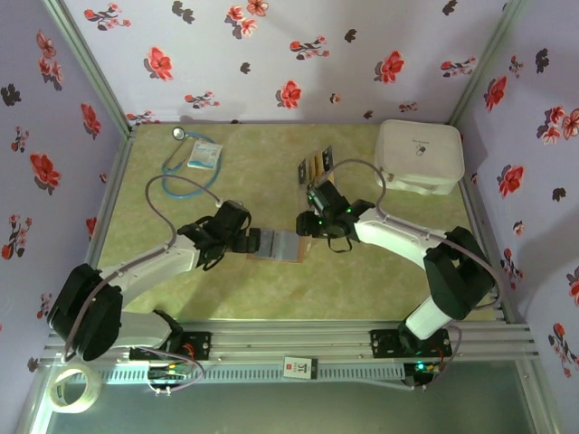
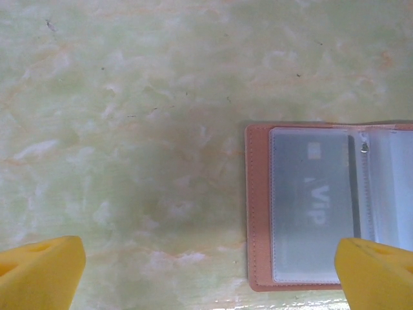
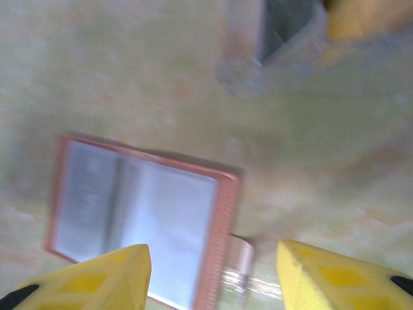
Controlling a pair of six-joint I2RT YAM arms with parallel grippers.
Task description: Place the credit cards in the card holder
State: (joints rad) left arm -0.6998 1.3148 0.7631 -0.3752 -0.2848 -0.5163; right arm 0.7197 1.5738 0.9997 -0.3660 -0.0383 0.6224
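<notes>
Yellow fingertips (image 2: 40, 271) of left gripper (image 2: 208, 281) sit at both bottom corners of the left wrist view, spread wide, with bare table (image 2: 129, 129) and part of the card holder between them. Just ahead the card holder (image 2: 303, 210) lies open and flat, its near corner by the right-hand fingertip. My read: this arm is parked there to steady the holder while the other arm loads it. The clear pocket shows a grey card marked VIP, so I judge one card is already in.

Right gripper (image 3: 213, 274): jaws apart, nothing carried, hovering over the holder's edge. Looks like it's between cards and probably due to fetch another. The remaining credit cards (image 1: 314, 168) sit side by side beyond the holder, well apart from the white case (image 1: 419, 155) at far right.

Hard to read:
- Right wrist view is blurred. The dark and yellow shapes at its top are probably those cards, can't confirm.
- Small pinkish tab at the holder's edge could be a clasp, can't tell.
- Holder's right half is cut off in the left wrist view.
- From above, both wrists cover parts of the holder, and the card count isn't readable.
- Can't tell if the left fingertip touches the leather.
</notes>
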